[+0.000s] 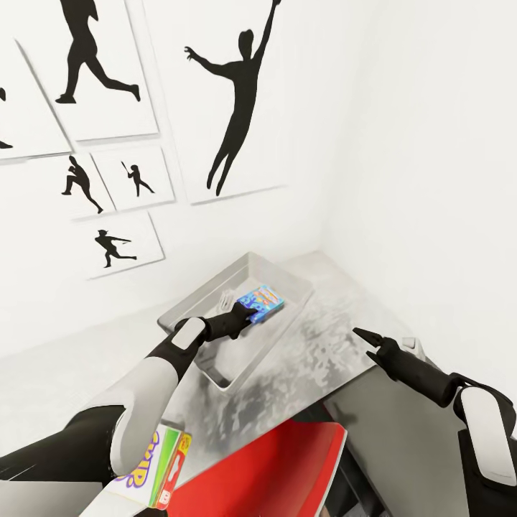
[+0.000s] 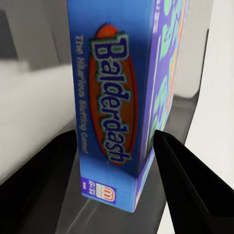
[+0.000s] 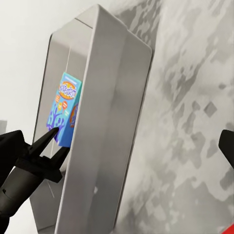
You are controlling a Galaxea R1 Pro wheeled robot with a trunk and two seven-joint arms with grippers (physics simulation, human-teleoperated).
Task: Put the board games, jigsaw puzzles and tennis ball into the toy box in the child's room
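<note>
A child's bedroom in a home is indicated: white walls are hung with black baseball-player silhouette prints [image 1: 108, 244], and board games [image 1: 262, 301] are seen with a toy box [image 1: 190, 305] on a pale table [image 1: 323, 345].

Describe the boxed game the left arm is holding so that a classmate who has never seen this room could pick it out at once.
Start at the pale grey desk in the white corner under the baseball silhouette prints, then find the shallow grey toy box on it. Over that bin, the left end effector grips a blue carton. Its side reads Balderdash, unlike the white-green-red Skip-Bo carton at the desk's near end.
</note>
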